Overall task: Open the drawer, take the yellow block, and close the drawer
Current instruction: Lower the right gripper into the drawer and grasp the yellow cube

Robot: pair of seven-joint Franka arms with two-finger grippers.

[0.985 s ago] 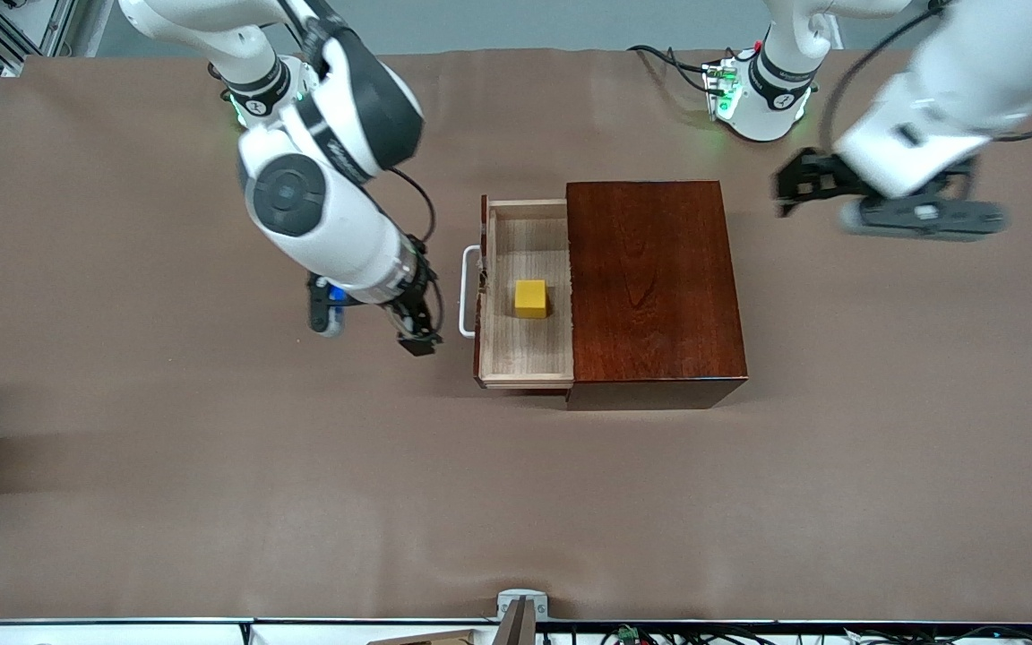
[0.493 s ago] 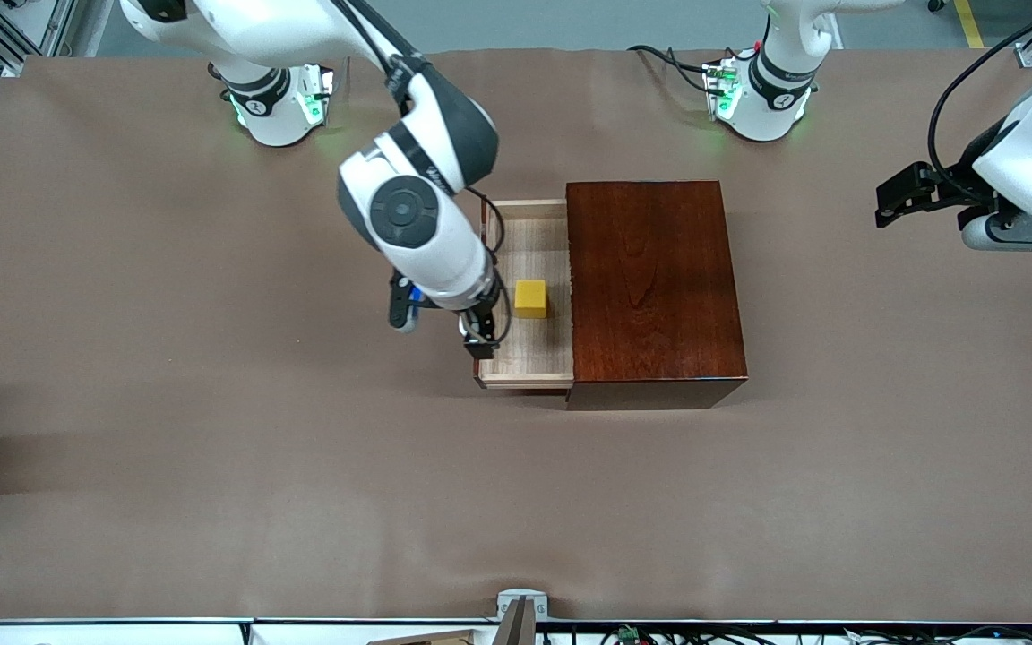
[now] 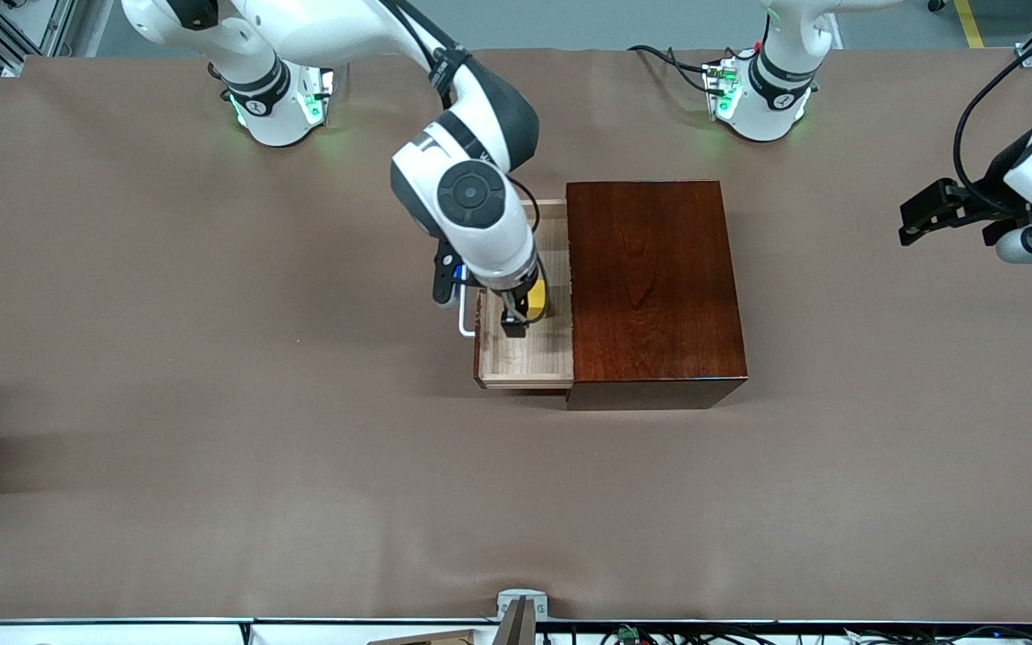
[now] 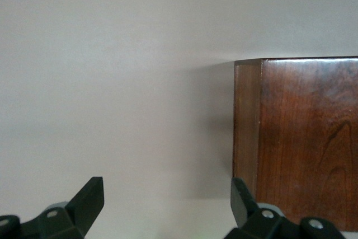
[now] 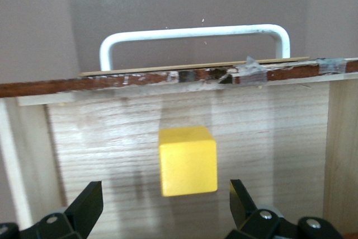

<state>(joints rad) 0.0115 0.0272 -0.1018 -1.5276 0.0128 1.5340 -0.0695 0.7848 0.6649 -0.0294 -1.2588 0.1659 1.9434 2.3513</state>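
The drawer (image 3: 525, 354) of the dark red-brown box (image 3: 650, 287) is pulled open toward the right arm's end of the table and shows its pale wood floor (image 5: 268, 138). Its white handle (image 3: 465, 322) also shows in the right wrist view (image 5: 196, 33). The yellow block (image 3: 537, 299) sits on the drawer floor, partly hidden by the right arm; the right wrist view shows it whole (image 5: 188, 160). My right gripper (image 3: 519, 311) hangs open over the drawer, its fingers (image 5: 89, 202) either side of the block and above it. My left gripper (image 3: 933, 213) is open and empty.
The left arm waits over bare table near the left arm's end, away from the box. Its wrist view shows the box's corner (image 4: 302, 138) and brown table cover (image 4: 112, 82). A small grey bracket (image 3: 520, 602) sits at the table edge nearest the front camera.
My right gripper moved from the table beside the handle to over the open drawer, above the block. The left arm drew back farther from the box.
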